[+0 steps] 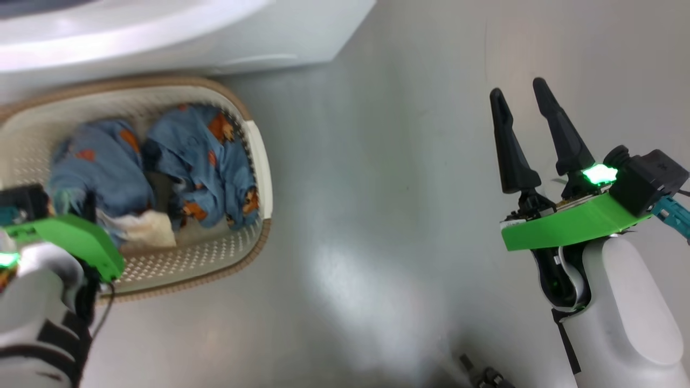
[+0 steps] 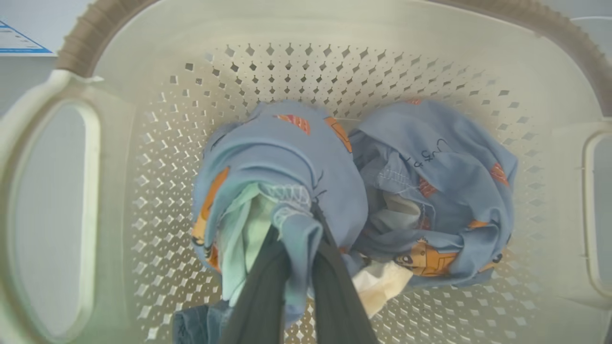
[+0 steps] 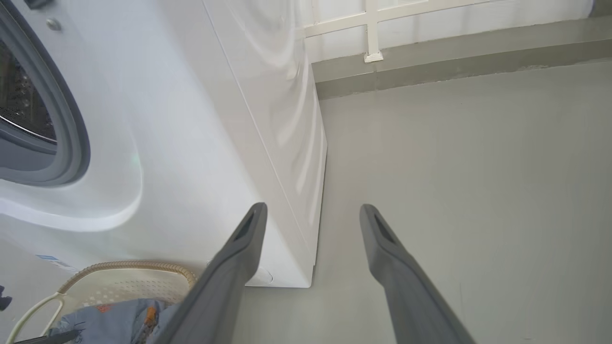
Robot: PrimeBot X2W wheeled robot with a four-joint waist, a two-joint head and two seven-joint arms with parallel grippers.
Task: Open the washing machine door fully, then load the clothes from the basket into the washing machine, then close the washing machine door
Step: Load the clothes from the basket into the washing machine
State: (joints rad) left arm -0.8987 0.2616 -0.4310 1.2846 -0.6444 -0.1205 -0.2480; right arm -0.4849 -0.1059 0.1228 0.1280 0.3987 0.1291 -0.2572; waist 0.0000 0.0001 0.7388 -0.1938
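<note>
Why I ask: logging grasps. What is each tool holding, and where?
The left tool pinches one garment by its bunched edge; right tool holds nothing.

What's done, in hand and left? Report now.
Done: door seemingly open, since the drum of the washing machine shows uncovered. In hand: left gripper shut on one bear-print garment inside the basket. Left: lift it, load it and the second garment, close the door. The right gripper is open, idle.

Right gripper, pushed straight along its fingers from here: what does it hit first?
Probably the white side panel of the washing machine, near its lower corner: the right gripper, open, aims about at that edge. Depth is unclear; it may just miss and reach the grey floor.
</note>
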